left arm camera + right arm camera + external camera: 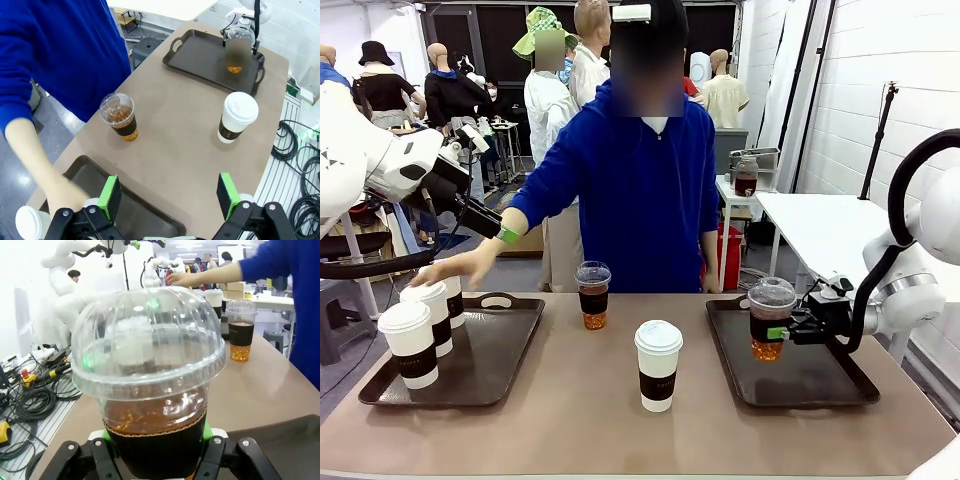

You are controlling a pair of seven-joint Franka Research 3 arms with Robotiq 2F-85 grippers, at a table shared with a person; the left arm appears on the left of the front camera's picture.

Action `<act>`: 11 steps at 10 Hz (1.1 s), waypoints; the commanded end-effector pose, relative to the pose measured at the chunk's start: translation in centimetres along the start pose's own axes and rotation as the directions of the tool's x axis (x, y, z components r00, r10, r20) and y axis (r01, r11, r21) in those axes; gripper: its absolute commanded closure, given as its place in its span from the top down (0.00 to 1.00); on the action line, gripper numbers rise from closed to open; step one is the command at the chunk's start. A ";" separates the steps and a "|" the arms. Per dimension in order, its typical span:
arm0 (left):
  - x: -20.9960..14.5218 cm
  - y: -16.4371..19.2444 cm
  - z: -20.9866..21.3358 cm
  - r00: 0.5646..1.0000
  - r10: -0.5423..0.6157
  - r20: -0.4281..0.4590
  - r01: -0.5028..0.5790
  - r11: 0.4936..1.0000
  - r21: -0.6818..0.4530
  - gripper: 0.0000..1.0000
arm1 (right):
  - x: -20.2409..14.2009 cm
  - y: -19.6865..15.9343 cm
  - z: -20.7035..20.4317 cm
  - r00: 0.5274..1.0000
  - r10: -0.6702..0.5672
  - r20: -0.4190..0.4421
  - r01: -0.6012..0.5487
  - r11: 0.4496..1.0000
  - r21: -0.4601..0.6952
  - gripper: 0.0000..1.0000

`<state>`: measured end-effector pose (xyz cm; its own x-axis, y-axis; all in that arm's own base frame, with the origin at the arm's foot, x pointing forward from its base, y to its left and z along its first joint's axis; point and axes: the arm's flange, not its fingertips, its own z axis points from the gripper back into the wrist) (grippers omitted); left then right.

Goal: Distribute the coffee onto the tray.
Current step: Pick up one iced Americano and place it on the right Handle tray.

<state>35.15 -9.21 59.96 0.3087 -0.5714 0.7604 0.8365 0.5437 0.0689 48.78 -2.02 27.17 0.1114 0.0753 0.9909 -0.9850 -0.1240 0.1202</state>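
1. My right gripper point(778, 333) was closed partway on a dome-lidded cup point(770, 318). The green pads sat on its dark band below the dome, over the right tray point(825, 385). I couldn't tell whether the base touched the tray.
2. I judged that cup thin-walled, slick and heavy with brown drink. Too hard a squeeze would likely buckle it or pop the lid. The banded middle was the place to hold it, kept upright.
3. My left gripper point(169, 196) hung wide open and empty above the near edge of the left tray point(142, 210).
4. On that tray stood three paper cups point(410, 345).
5. Mid-table, apart from both trays, stood a lone paper cup point(658, 365). I judged it light and fairly stiff, best taken at its brown sleeve and not at the lid.
6. Farther off, a second dome-lidded cup point(593, 295) stood on bare table.
7. The person's hand point(455, 268) rested over the farthest paper cups on the left tray.
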 end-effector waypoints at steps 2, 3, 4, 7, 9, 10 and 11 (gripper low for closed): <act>-0.2 0.1 0.0 1.000 0.001 0.002 -0.001 1.000 -0.008 1.00 | -1.3 0.1 -0.4 1.000 0.004 -0.002 -0.004 1.000 -0.001 0.66; -0.2 0.1 0.0 1.000 0.001 0.002 -0.001 1.000 -0.008 1.00 | -1.8 0.0 -0.6 1.000 0.002 -0.003 -0.002 1.000 0.001 0.66; -0.2 0.1 0.0 1.000 0.001 0.002 -0.001 1.000 -0.008 1.00 | -2.4 -0.3 -0.8 1.000 -0.010 0.003 0.010 1.000 0.001 0.66; -0.2 0.1 0.0 1.000 0.001 0.002 -0.001 1.000 -0.008 1.00 | -3.5 -0.4 -1.1 1.000 -0.021 0.003 0.021 1.000 0.005 0.66; -0.2 0.1 0.0 1.000 0.001 0.002 -0.001 1.000 -0.008 1.00 | -4.1 -0.3 -1.3 1.000 -0.023 0.003 0.023 1.000 0.016 0.66; -0.2 0.1 0.0 1.000 0.001 0.002 -0.001 1.000 -0.008 1.00 | -4.1 -0.4 -1.4 1.000 -0.024 -0.001 0.024 1.000 0.014 0.66; -0.2 0.1 0.0 1.000 0.001 0.002 -0.001 1.000 -0.008 1.00 | -4.1 -0.4 -1.5 1.000 -0.030 -0.003 0.030 0.999 0.016 0.66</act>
<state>35.15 -9.21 59.96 0.3087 -0.5714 0.7604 0.8365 0.5437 0.0689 48.31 -1.25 22.61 0.1592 0.0851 0.9836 -0.9773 -0.1276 0.1693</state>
